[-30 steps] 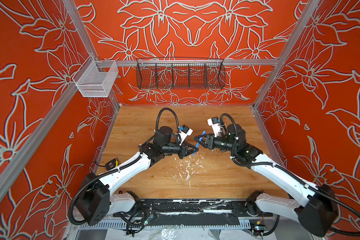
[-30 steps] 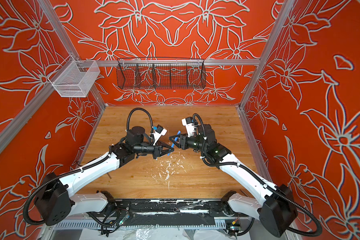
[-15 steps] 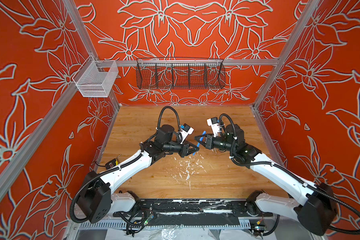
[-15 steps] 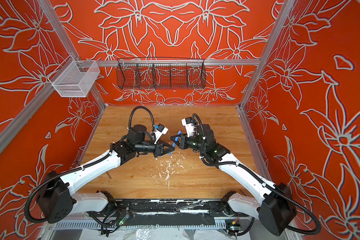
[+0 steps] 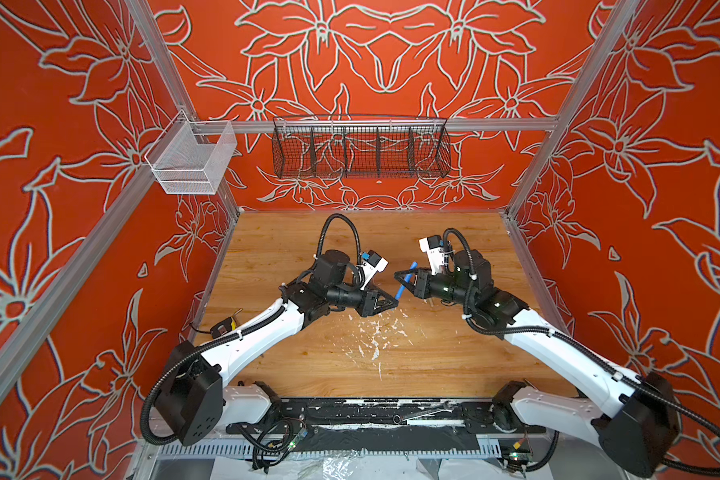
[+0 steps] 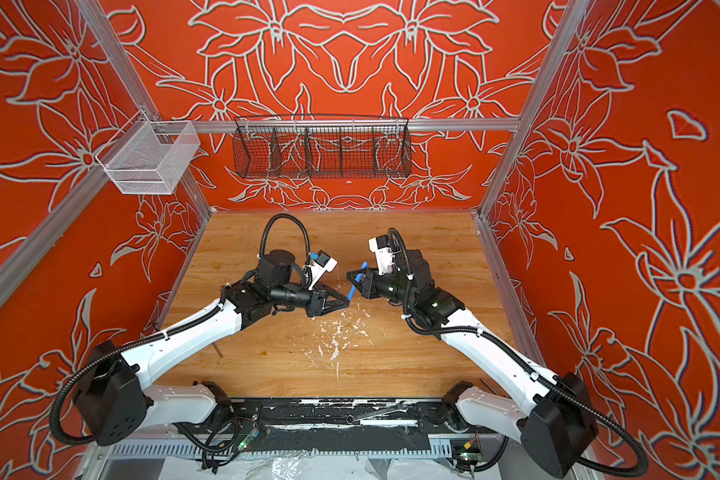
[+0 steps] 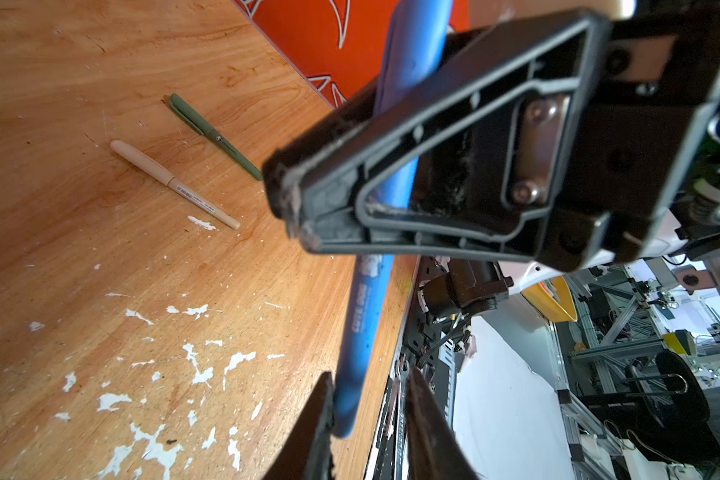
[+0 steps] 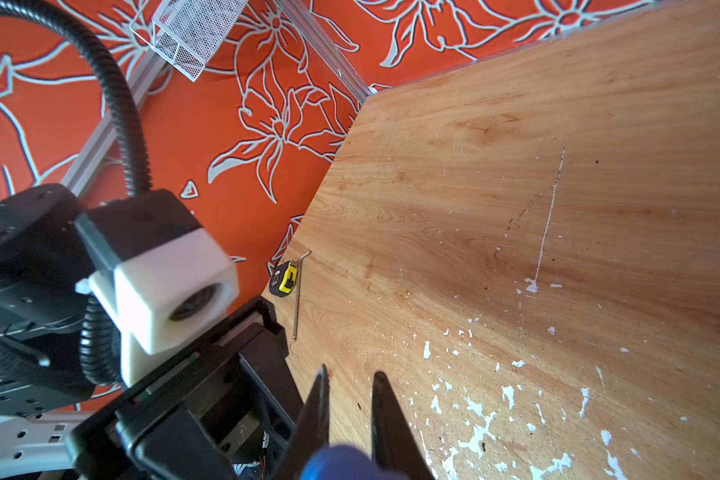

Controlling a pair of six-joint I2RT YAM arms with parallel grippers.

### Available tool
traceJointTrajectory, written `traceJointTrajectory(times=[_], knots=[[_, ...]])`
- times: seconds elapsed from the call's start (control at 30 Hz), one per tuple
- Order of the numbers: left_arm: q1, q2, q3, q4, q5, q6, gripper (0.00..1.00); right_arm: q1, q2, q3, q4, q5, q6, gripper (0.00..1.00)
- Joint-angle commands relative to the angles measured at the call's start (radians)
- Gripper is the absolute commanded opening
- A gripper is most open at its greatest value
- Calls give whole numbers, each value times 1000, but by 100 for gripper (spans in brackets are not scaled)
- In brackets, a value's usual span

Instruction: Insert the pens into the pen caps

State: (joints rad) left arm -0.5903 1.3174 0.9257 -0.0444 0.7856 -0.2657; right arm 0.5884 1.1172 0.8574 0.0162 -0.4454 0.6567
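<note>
**Blue pen capped and in the right fingers; left side letting go**

My right fingers [image 7: 329,195] are clamped across the blue pen [image 5: 401,292], about midway along it, and carry it clear of the tabletop [image 5: 308,357]. The left fingers [image 7: 319,419] stand loosely parted around the pen's bare end. One of them touches the barrel, and there is a visible gap on the other side, so I read that grip as released.

The blue cap [image 7: 412,54] sits on the end pointing toward the back edge and looks seated, though I can't confirm it is fully home. In the left wrist view the green pen [image 7: 215,135] and the beige pen [image 7: 171,183] lie side by side, not touching, near a wall-side edge of the tabletop. Both seem to have their caps on. I can't find them in the top views.

I judge this to be the last of the three pens. Next I would close the left fingers on the pen, then open the right fingers and back them off.

Both the left arm [image 5: 262,328] and the right arm [image 5: 558,353] reach in from the front edge. Their forearms slant inward and the wrists are level, so the fingers point at each other over the middle of the tabletop.
</note>
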Motion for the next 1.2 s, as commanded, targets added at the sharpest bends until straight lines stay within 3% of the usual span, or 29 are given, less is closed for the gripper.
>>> traceJointTrajectory(times=[0.0,0.13,0.23,0.47,0.5,0.57,0.63,0.83,1.17], knots=[[-5,37,10,-14,55,4,27,-5,-12,6,46,29,17,0],[-3,50,13,-8,60,-2,9,-5,-8,2,53,28,21,0],[-3,43,12,-8,47,2,0,-5,-11,-3,56,27,21,0],[-4,29,9,-10,-21,-5,0,-5,-18,4,27,31,2,0],[-4,29,9,-14,-24,-2,0,-5,-24,9,8,44,-7,16],[-3,32,3,-13,-26,2,0,-6,-49,19,-37,77,-30,38],[-3,31,-4,-13,-25,10,0,-11,-85,31,-83,123,-52,49],[-4,19,-23,4,7,25,0,-45,-179,37,-176,257,-112,56],[-11,4,-30,15,33,40,0,-64,-110,48,-72,103,-175,59]])
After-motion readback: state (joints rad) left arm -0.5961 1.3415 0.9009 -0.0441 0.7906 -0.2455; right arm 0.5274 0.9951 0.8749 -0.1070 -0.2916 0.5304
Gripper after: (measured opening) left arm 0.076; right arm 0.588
